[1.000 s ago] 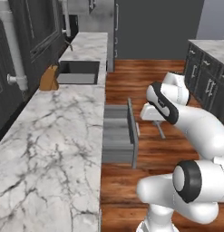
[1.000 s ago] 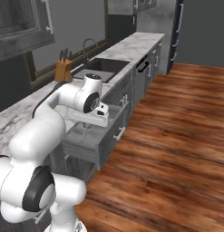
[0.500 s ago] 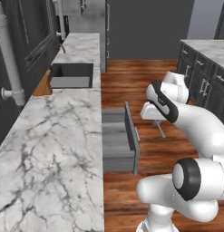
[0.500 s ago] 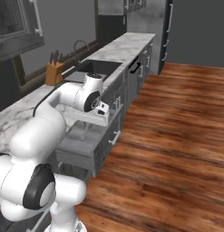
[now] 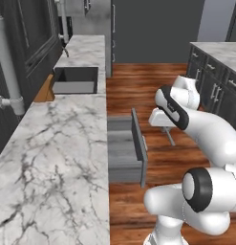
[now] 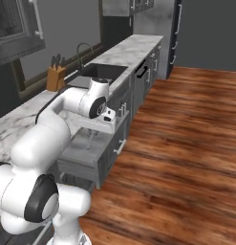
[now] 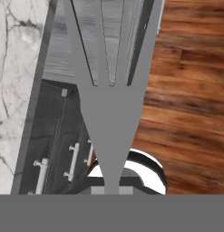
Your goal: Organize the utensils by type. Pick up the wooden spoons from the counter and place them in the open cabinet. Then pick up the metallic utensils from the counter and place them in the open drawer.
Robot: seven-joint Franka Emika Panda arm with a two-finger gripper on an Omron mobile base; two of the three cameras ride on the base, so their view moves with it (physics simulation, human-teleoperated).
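Observation:
My gripper [image 5: 163, 127] is shut on a slim silver-grey fork [image 5: 170, 138], one of the metallic utensils, which hangs tines down beside the open drawer [image 5: 120, 149]. From the right, the gripper [image 6: 94, 129] and the fork [image 6: 91, 139] hang over the drawer's [image 6: 81, 154] grey inside. In the hand view the fork [image 7: 109, 104] fills the middle, its tines reaching over the drawer [image 7: 59, 50], with the white marble counter [image 7: 13, 72] at the left. The wooden spoons are out of view.
A sink [image 5: 75, 80] is sunk into the counter [image 5: 57, 158] beyond the drawer, and a knife block [image 6: 55, 76] stands by the wall. Dark cabinet fronts [image 5: 212, 86] line the right. Wooden floor [image 6: 186, 143] lies open to the right.
The whole picture has shifted as the base moved along the counter, keeping the open drawer under the hand. The gripper stays shut on the fork, the arm's pose unchanged.

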